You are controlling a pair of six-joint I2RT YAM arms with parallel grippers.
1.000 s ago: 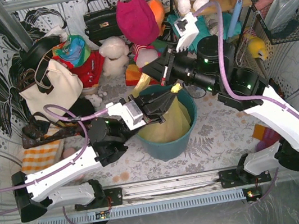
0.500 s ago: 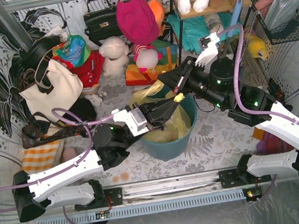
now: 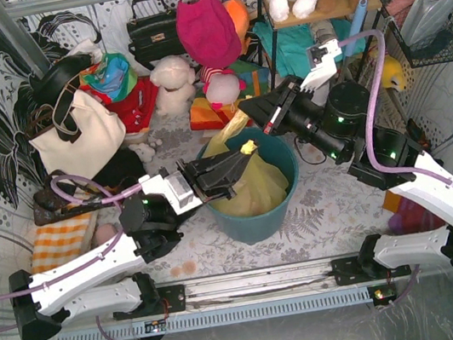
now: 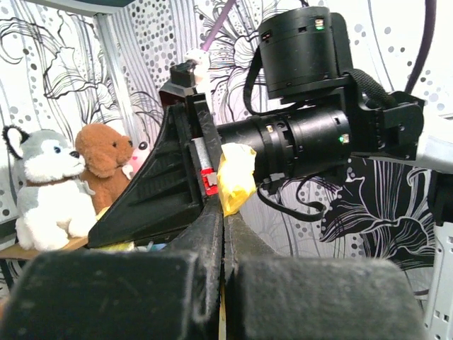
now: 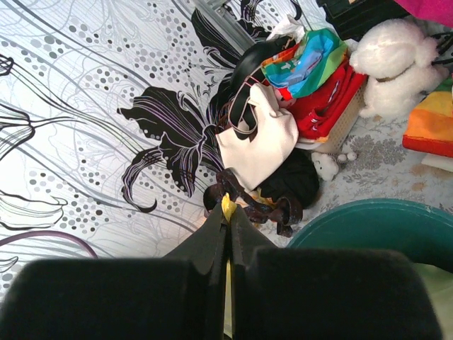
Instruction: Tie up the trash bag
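Note:
The yellow trash bag [image 3: 250,185] sits in the teal bucket [image 3: 256,221] at the middle of the top view. My left gripper [image 3: 240,156] is shut on one yellow corner of the bag's mouth, whose tip [image 4: 236,177] sticks out past the fingertips in the left wrist view. My right gripper [image 3: 245,115] is shut on another corner above the bucket's far rim; in the right wrist view a yellow strip [image 5: 227,209] is pinched between its fingers. The two grippers are close together above the bucket.
A cream tote bag [image 3: 74,134] and a red bag stand at the back left. Plush toys [image 3: 171,82], a black handbag and a shelf with stuffed animals crowd the back. A wire basket [image 3: 430,12] hangs at the right. A striped cloth [image 3: 60,235] lies left.
The left gripper has drawn back to the left with its bag corner. The right gripper has moved slightly to the right with its corner.

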